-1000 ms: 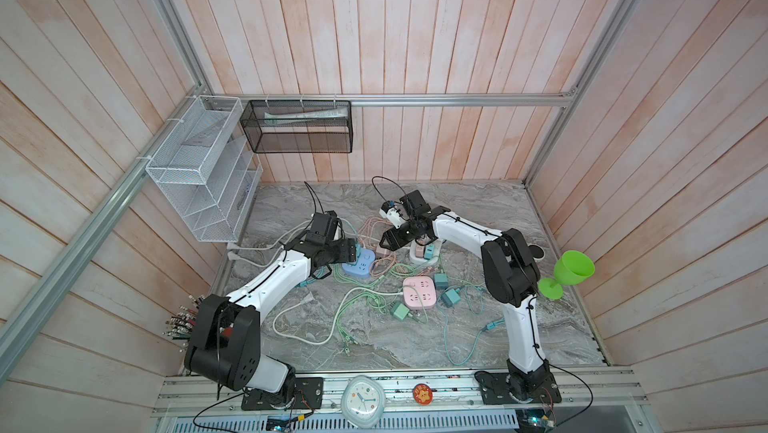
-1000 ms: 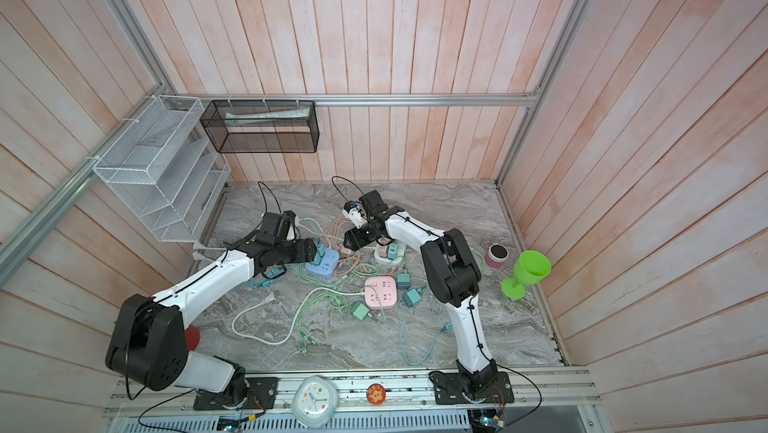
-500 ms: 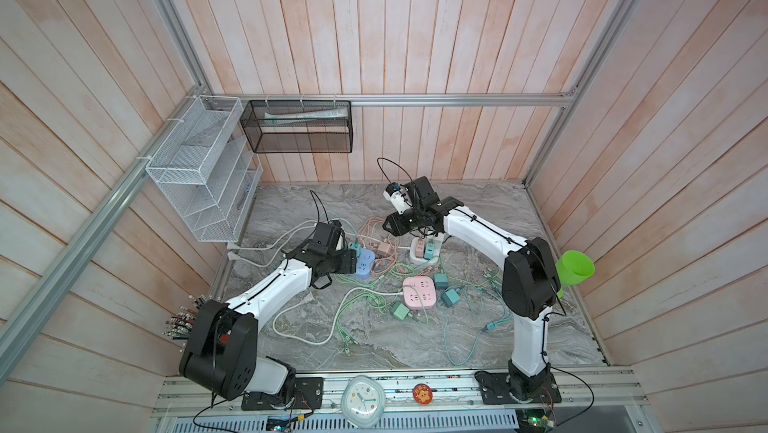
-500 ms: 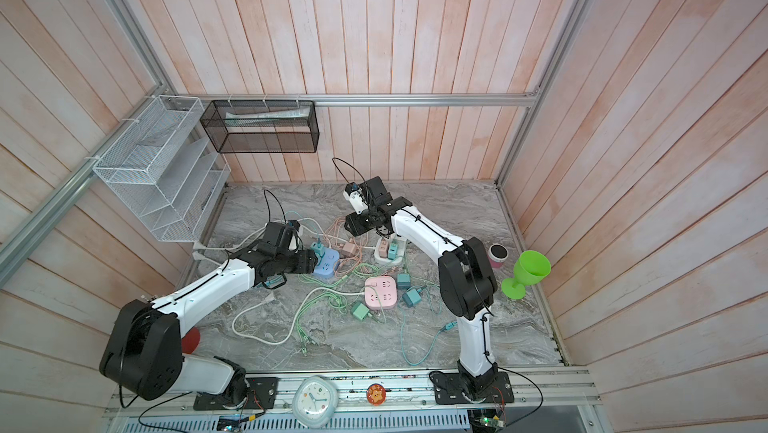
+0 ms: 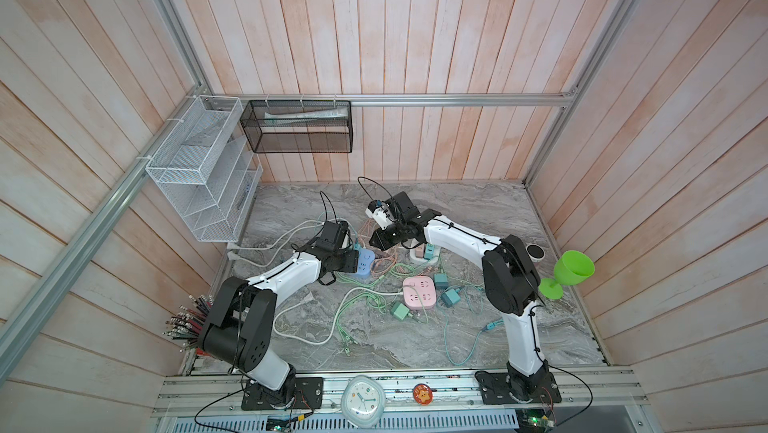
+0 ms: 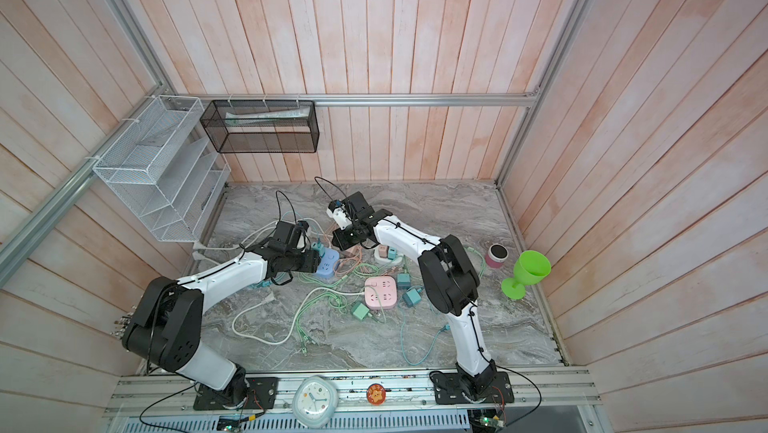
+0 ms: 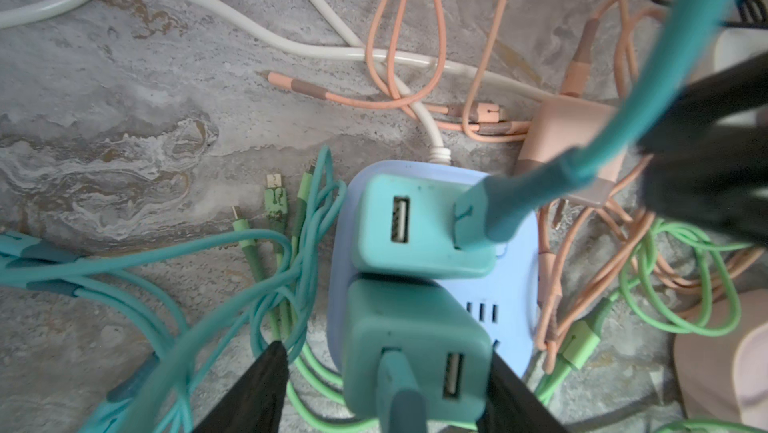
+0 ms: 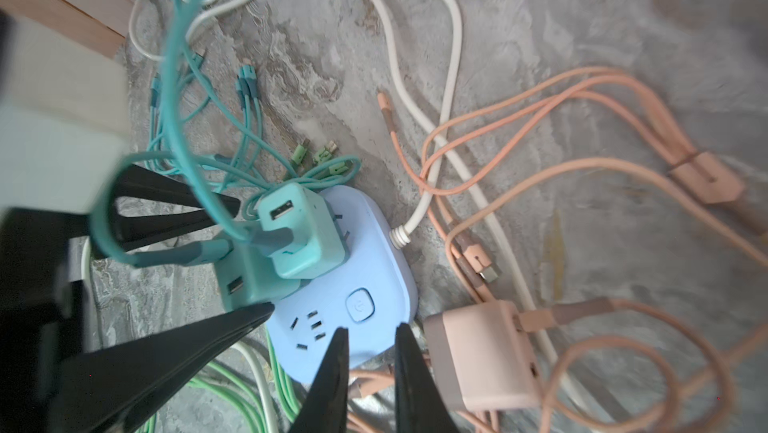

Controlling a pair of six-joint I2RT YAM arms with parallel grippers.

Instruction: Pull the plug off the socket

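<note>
Left gripper (image 7: 386,354), half open, straddles upright teal plug (image 7: 415,327), lower centre of left wrist view; right gripper (image 8: 371,330) slightly open, empty, over blue socket (image 8: 374,244)

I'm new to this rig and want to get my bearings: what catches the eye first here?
Two teal chargers stand plugged into a blue socket block left of centre on the marble table, amid a tangle of green, peach and white cables. The left hand straddles one charger, jaws open, while the right hand points down at the block's free outlets. A bright green goblet stands by the table's right edge.
</note>
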